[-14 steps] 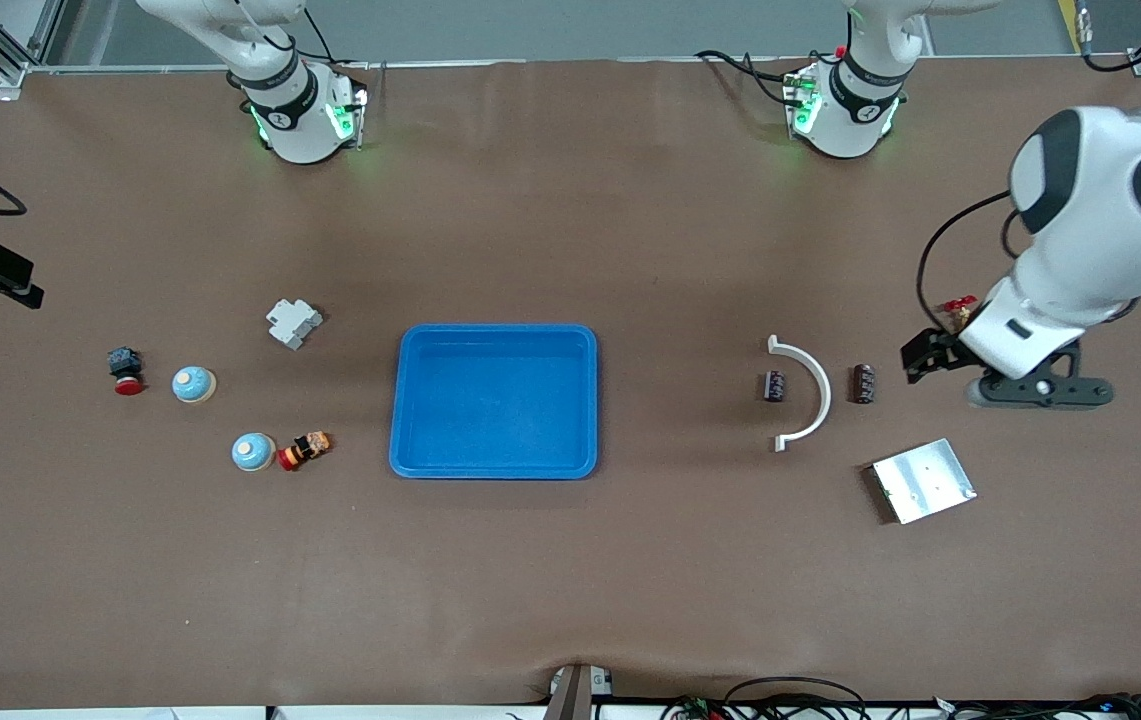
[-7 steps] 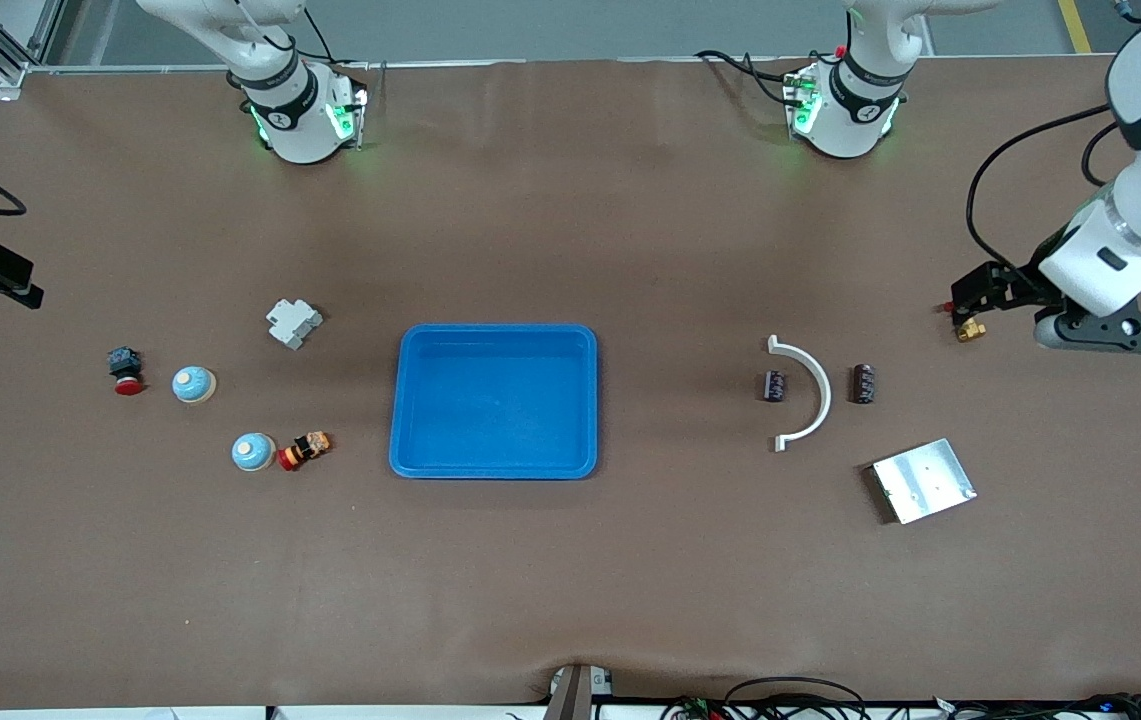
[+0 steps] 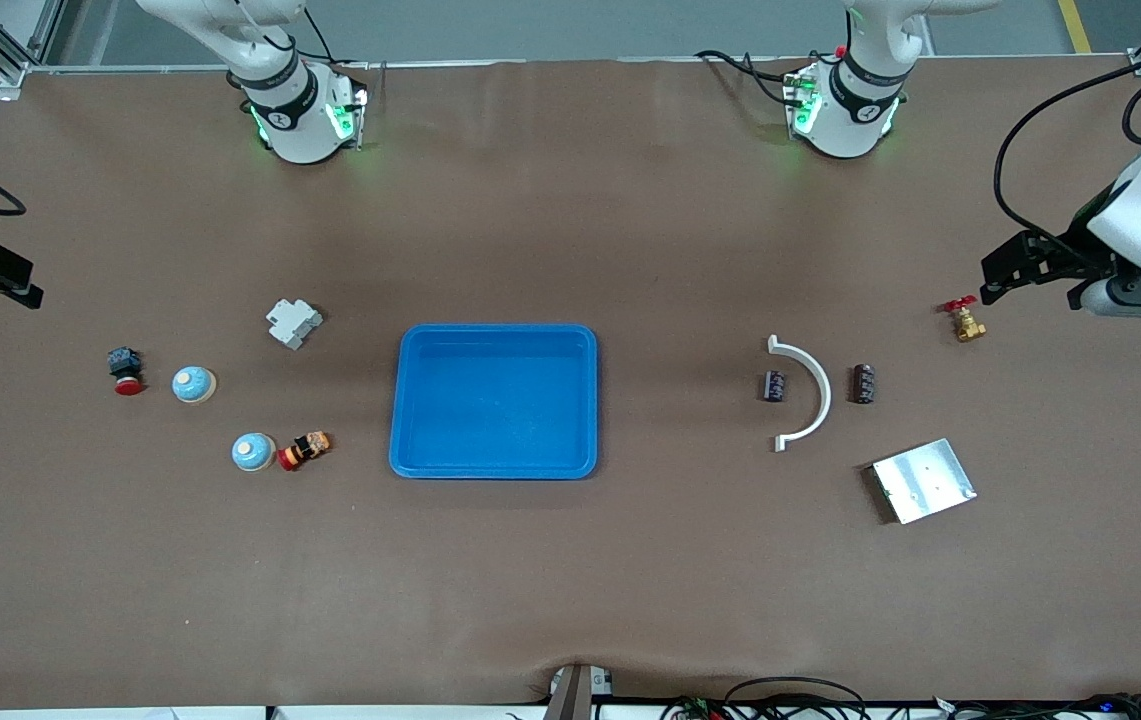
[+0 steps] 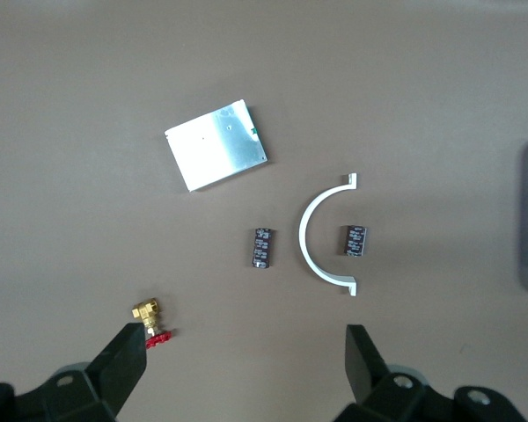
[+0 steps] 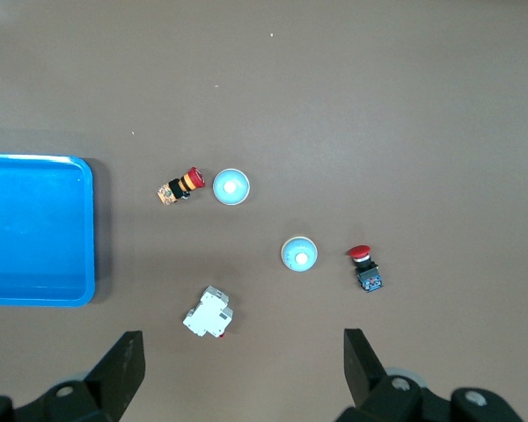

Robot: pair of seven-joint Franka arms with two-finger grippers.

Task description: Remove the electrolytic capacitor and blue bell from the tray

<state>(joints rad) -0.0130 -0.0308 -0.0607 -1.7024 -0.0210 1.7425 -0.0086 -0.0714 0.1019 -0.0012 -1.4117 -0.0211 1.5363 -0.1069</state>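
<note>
We saw the blue tray [image 3: 493, 400] empty at mid-desk, both electrolytic capacitors [image 3: 862, 383] flanking the white arc [image 3: 808, 392] toward the left arm's end, both blue bells [image 3: 194, 384] toward the right arm's. The left gripper [image 3: 1002, 270], jaws open and empty, hung near the brass valve [image 3: 962, 322]; the right gripper [image 5: 238, 369], jaws open, waited above the bells. Any descent risked knocking the parts.

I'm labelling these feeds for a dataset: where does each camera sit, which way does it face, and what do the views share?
Front view: high across the table, facing both arm bases; shows the blue tray and the left claw.
Left wrist view: looks straight down past the open left claw at two capacitors and the white arc.
Right wrist view: looks straight down past the open right claw at two blue bells.
Shared: the tray shows in all three.
</note>
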